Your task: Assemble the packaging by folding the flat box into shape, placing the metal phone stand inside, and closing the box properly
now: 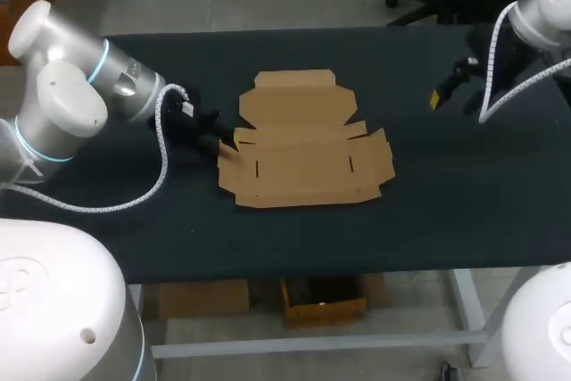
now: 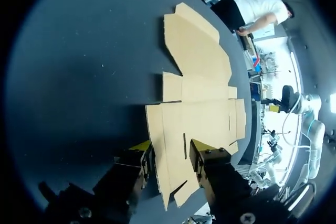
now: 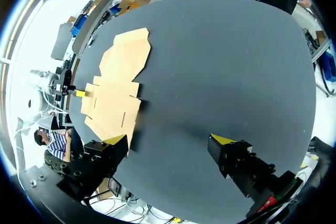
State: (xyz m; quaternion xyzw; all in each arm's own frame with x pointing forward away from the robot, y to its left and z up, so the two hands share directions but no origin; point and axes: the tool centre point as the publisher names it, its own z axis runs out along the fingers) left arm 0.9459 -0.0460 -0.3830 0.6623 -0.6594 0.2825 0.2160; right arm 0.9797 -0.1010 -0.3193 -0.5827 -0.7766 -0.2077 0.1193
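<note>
The flat box lies unfolded on the dark counter, with our left gripper at one of its side edges. From the head view this gripper is hard to make out, dark against the dark counter, and only a small yellow tip shows beside the card. Its own wrist view is clearer. The left gripper is spread, one finger over the flat box and the other just off its edge above the bare counter, so a strip of card and one corner flap lie between the fingers. We cannot tell whether either tip actually touches the card, and the finger bodies hide part of the nearest flap. The rest of the box stretches away ahead of the gripper, its slits and fold lines plain to see. Our right gripper hangs over the counter well apart from the box. In the head view only one of its yellow tips shows, and the rest is lost against the arm and its cable. In the right wrist view the right gripper is wide open with nothing but bare counter between the fingers. The flat box lies ahead of it, off to one finger's side.
</note>
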